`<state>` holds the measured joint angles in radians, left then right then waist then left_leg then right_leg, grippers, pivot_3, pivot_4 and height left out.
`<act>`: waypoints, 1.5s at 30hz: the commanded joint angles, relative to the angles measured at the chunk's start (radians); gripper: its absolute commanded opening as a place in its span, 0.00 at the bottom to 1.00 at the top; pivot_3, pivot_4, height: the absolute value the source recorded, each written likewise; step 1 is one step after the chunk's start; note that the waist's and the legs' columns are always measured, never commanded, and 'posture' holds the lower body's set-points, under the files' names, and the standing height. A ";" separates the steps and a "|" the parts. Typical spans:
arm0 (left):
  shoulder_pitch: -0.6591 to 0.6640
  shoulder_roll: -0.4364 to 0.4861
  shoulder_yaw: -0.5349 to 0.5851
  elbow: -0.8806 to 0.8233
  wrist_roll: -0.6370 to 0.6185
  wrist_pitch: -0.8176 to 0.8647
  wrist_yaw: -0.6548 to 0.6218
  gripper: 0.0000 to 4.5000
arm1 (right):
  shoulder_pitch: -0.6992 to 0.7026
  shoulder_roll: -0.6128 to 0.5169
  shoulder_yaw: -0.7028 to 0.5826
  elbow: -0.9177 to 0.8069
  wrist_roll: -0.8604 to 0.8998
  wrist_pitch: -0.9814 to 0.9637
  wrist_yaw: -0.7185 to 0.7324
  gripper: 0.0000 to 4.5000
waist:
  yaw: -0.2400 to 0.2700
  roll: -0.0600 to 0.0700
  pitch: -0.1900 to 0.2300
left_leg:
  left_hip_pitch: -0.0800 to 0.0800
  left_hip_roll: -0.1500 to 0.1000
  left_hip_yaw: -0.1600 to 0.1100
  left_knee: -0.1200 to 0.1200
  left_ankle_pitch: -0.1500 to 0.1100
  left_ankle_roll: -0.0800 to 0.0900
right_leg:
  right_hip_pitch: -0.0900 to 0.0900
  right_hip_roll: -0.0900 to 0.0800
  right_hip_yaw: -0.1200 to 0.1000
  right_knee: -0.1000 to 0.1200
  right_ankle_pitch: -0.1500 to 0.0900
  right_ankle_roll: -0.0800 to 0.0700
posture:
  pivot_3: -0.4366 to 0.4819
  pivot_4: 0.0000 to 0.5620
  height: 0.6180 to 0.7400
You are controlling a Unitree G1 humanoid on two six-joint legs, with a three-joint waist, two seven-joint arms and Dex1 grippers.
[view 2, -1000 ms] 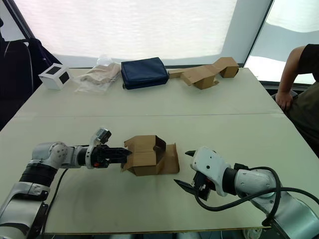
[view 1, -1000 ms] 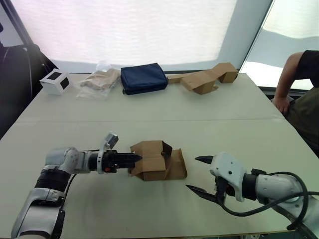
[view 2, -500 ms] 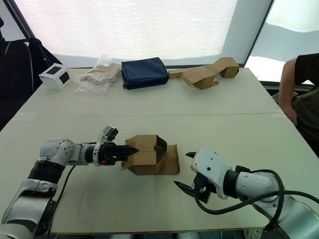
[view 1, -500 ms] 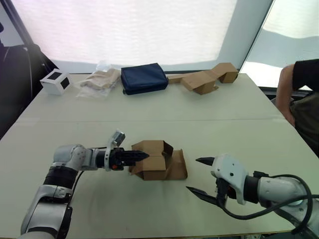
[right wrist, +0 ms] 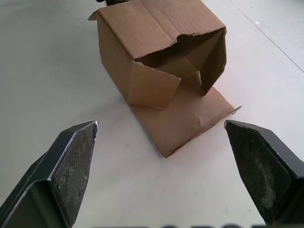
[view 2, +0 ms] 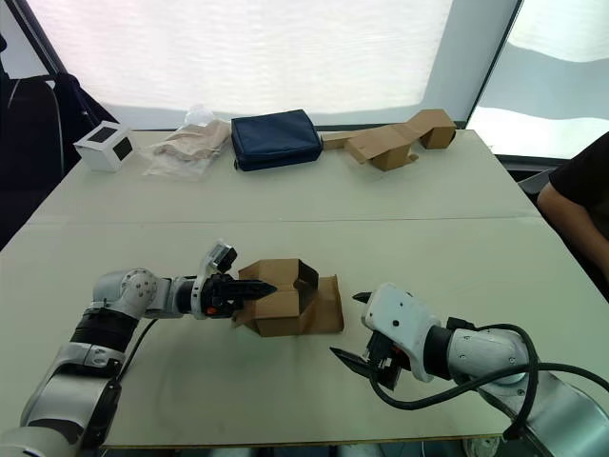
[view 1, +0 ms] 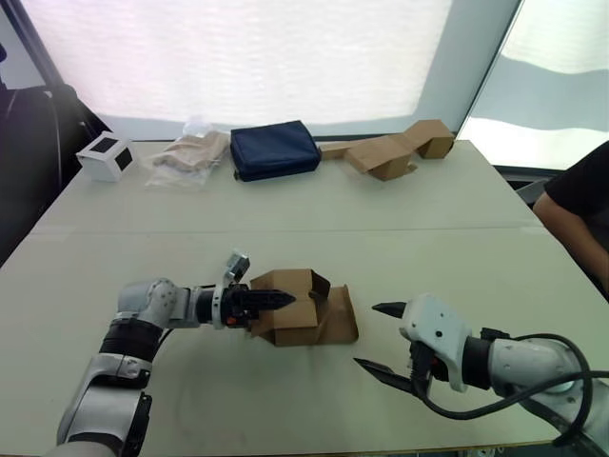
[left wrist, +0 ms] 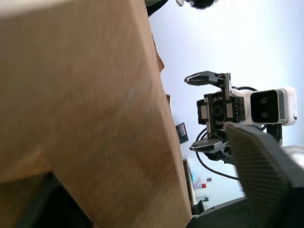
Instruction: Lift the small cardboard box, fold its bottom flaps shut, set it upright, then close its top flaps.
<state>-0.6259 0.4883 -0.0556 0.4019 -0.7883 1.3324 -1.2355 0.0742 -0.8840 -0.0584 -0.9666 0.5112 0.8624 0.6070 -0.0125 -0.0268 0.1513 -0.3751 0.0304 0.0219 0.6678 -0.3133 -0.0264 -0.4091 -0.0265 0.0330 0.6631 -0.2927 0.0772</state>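
The small cardboard box [view 1: 297,319] lies on its side in the middle of the near table. Its open end [right wrist: 190,52] faces my right gripper, and one flap [right wrist: 190,118] lies flat on the table there. I cannot tell which end holds the bottom flaps and which the top flaps. My left gripper [view 1: 284,300] reaches in from the left, open, straddling the box's wall [left wrist: 85,118]; one finger [left wrist: 266,175] stands clear of the cardboard. My right gripper [view 1: 369,335] hovers wide open a short way right of the box, touching nothing.
Along the far edge sit a white cube with black faces [view 1: 105,155], a clear plastic bag [view 1: 186,152], a navy pouch [view 1: 274,149] and a larger flattened cardboard [view 1: 390,152]. A person [view 1: 580,209] sits at the table's right side.
My left gripper has slid right, from touching the box's left edge to reaching over it. The box and right gripper have hardly moved. The person at the right has shifted.
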 commanded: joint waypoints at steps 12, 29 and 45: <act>-0.013 -0.007 0.097 -0.100 -0.044 0.003 0.058 0.05 | 0.010 0.023 -0.023 -0.008 0.005 -0.028 -0.003 1.00 | 0.000 0.000 0.000 | 0.000 0.000 0.000 0.000 0.000 0.000 | 0.000 0.000 0.000 0.000 0.000 0.000 | 0.48 0.27 1.00; -0.432 0.214 -0.144 -0.084 0.223 -0.548 -0.372 0.02 | -0.572 0.429 -0.326 0.287 0.652 0.046 -0.515 0.15 | -0.001 0.006 0.005 | -0.001 0.000 0.001 -0.002 0.000 0.000 | -0.002 0.000 0.001 -0.001 0.000 0.000 | 0.48 0.27 1.00; -0.452 0.136 -0.139 -0.041 0.239 -0.650 -0.363 0.02 | -0.534 0.302 -0.158 0.250 0.559 0.032 -0.556 0.03 | -0.003 0.007 0.005 | -0.020 0.001 0.001 0.013 -0.004 0.007 | -0.016 0.000 0.001 0.005 0.000 0.000 | 0.48 0.27 1.00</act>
<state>-1.0701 0.6212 -0.2372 0.3874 -0.5497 0.6896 -1.6031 -0.4539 -0.5711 -0.2159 -0.6825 1.0832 0.9181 0.0398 -0.0160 -0.0200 0.1565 -0.3950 0.0314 0.0226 0.6808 -0.3171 -0.0190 -0.4254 -0.0260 0.0344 0.6682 -0.2925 0.0775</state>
